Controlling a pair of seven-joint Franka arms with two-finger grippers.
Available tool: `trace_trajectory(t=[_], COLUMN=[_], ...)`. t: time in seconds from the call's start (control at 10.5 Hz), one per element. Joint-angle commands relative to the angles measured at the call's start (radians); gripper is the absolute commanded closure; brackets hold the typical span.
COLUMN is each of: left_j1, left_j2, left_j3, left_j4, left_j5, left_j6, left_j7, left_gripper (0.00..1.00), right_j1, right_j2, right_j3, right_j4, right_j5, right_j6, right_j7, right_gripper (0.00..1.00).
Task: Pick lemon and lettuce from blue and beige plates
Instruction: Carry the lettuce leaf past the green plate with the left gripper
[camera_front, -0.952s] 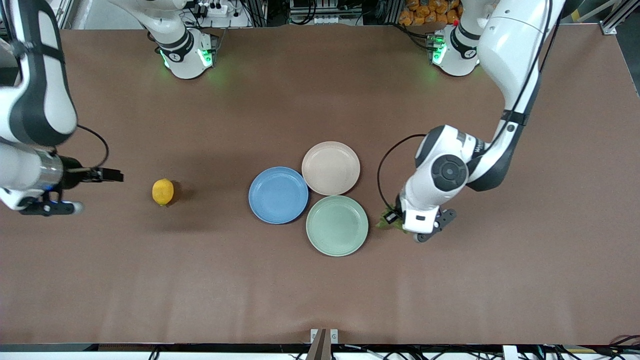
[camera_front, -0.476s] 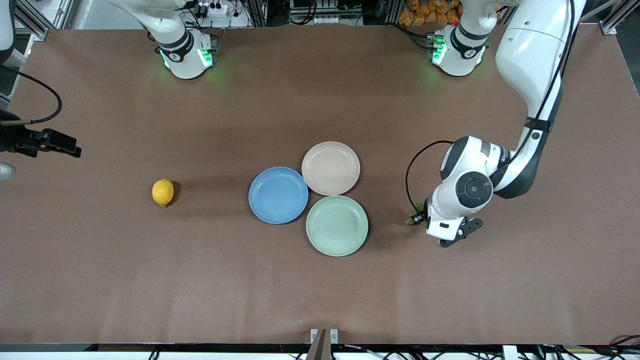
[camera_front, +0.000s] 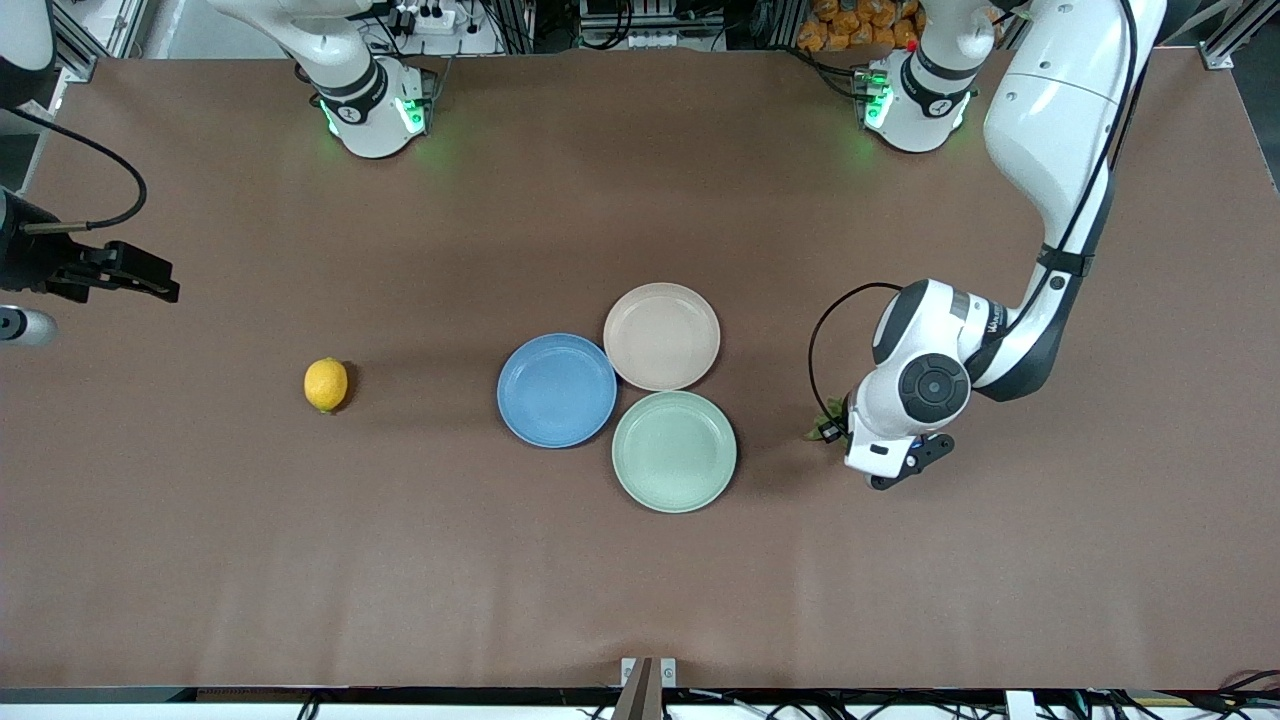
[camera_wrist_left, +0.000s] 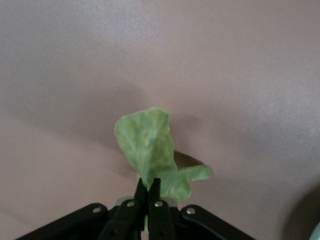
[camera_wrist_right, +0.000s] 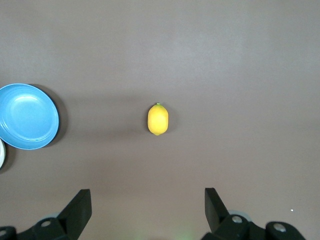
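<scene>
The yellow lemon (camera_front: 326, 384) lies on the bare table toward the right arm's end, apart from the blue plate (camera_front: 557, 390). The lemon also shows in the right wrist view (camera_wrist_right: 158, 119). The blue plate and the beige plate (camera_front: 661, 335) hold nothing. My left gripper (camera_wrist_left: 147, 187) is shut on a green lettuce leaf (camera_wrist_left: 147, 142), over bare table beside the green plate (camera_front: 674, 451) toward the left arm's end. A bit of lettuce (camera_front: 822, 429) peeks out under that hand. My right gripper (camera_wrist_right: 147, 207) is open and empty, high above the table past the lemon.
The three plates touch one another near the table's middle. The blue plate (camera_wrist_right: 27, 116) shows at the edge of the right wrist view. The right arm's hand (camera_front: 40, 270) sits at the table's edge. The arm bases (camera_front: 375, 110) stand along the table's back edge.
My left gripper carried the lettuce away from the green plate toward the left arm's end. My right hand drew back from the lemon toward the table's edge.
</scene>
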Motion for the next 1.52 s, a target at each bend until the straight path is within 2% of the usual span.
trace_trajectory(t=[0.0, 0.1, 0.19, 0.29, 0.48, 0.57, 0.67, 0.76, 1.14, 1.43], left_j1=[-0.003, -0.001, -0.001, 0.000, -0.001, -0.001, 0.002, 0.005, 0.012, 0.023], left_j2=[0.023, 0.023, 0.025, 0.026, 0.026, 0.025, 0.022, 0.014, -0.072, -0.072], left_j3=[-0.008, -0.008, -0.008, -0.008, -0.008, -0.008, -0.008, -0.008, 0.012, 0.012], left_j4=[0.003, 0.004, 0.003, 0.003, 0.003, 0.003, 0.004, 0.006, 0.018, 0.018], left_j5=[0.029, 0.029, 0.029, 0.029, 0.029, 0.035, 0.048, 0.050, 0.056, 0.064], left_j6=[-0.010, -0.010, -0.010, -0.012, -0.010, -0.012, -0.012, -0.012, -0.049, -0.055], left_j7=[-0.003, -0.002, 0.004, 0.005, 0.008, 0.006, 0.006, 0.003, 0.015, 0.043], left_gripper=[1.00, 1.00, 0.98, 0.91, 0.89, 0.59, 0.21, 0.00, 0.00, 0.00], right_j1=[0.014, 0.014, 0.011, 0.011, 0.017, 0.018, 0.019, 0.027, 0.040, 0.041], right_j2=[-0.041, -0.041, -0.050, -0.053, -0.054, -0.054, -0.056, -0.067, -0.079, -0.079], right_j3=[-0.013, -0.013, -0.013, -0.013, -0.014, -0.014, -0.014, -0.017, -0.037, -0.037], right_j4=[-0.040, -0.042, -0.052, -0.060, -0.060, -0.060, -0.062, -0.074, -0.092, -0.092], right_j5=[-0.010, -0.010, -0.009, -0.009, -0.009, -0.009, -0.007, -0.007, -0.006, -0.006], right_j6=[-0.004, -0.004, -0.006, -0.006, -0.006, -0.006, -0.007, -0.003, 0.002, 0.002], right_j7=[0.013, 0.013, 0.013, 0.013, 0.013, 0.013, 0.013, 0.013, 0.013, 0.013], right_gripper=[0.00, 0.00, 0.00, 0.00, 0.00, 0.00, 0.00, 0.00, 0.00, 0.00])
